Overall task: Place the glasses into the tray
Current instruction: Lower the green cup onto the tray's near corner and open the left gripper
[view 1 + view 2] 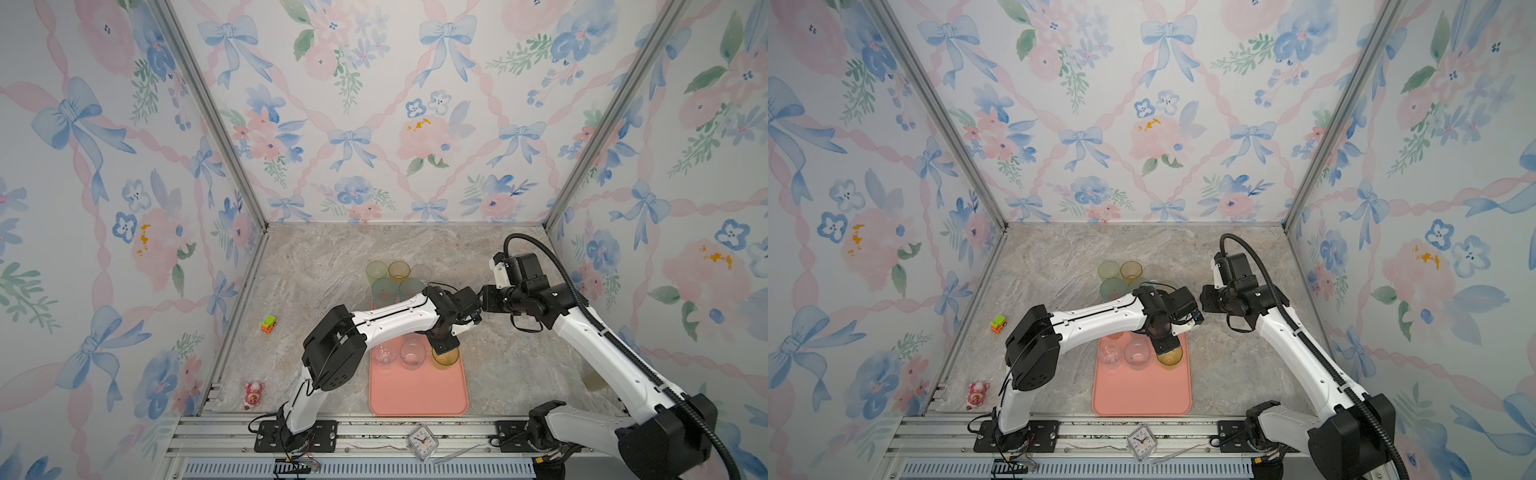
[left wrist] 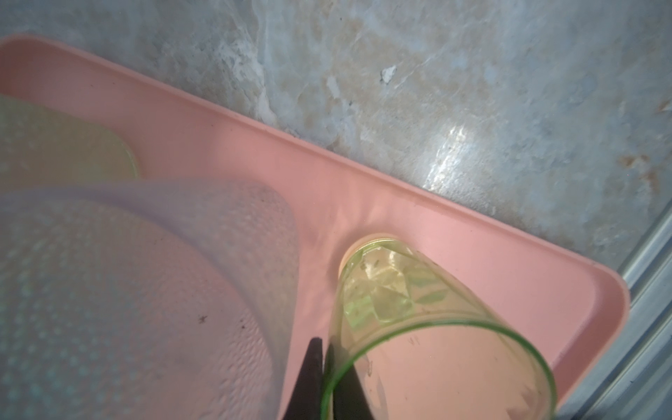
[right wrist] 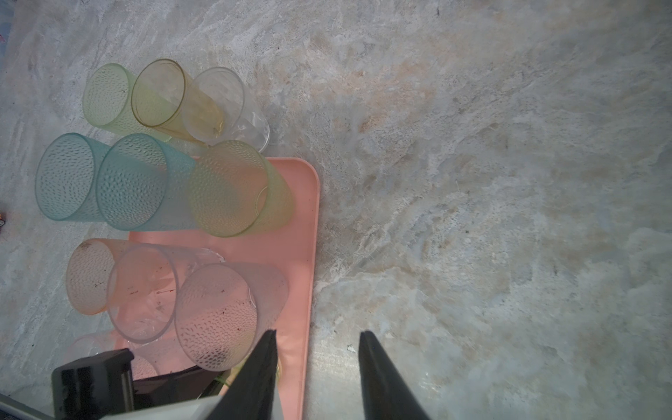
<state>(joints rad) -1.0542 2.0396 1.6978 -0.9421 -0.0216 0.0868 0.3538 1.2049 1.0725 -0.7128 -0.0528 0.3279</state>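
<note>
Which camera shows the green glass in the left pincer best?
Left wrist: the green glass is close up, from rim to base, with its rim wall pinched by the left pincer. In both top views the pincer covers part of it. The right wrist view barely shows it.

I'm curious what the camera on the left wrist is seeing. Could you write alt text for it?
The left gripper pinches the rim of a yellow-green glass whose base sits on a salmon-pink tray. A frosted dimpled glass stands close beside it on the tray, and marbled tabletop shows beyond the tray's rim.
</note>
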